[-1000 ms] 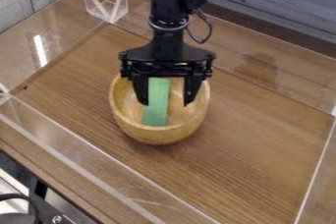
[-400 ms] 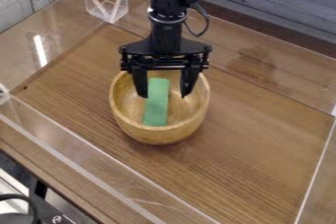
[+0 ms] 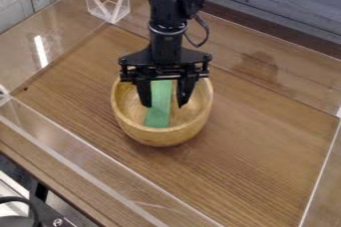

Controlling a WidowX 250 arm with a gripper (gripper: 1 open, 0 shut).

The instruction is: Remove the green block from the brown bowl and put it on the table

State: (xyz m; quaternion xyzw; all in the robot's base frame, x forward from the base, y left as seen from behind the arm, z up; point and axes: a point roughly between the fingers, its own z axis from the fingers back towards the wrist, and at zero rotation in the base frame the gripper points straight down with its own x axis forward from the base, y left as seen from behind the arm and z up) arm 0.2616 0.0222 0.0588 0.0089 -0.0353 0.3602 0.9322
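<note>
You can see the top of the green block [image 3: 162, 106] between the gripper's fingers. Whether the fingers [image 3: 144, 92] touch it is unclear. The arm runs off the top edge, and the table [image 3: 266, 121] is cropped at the right and bottom.
</note>
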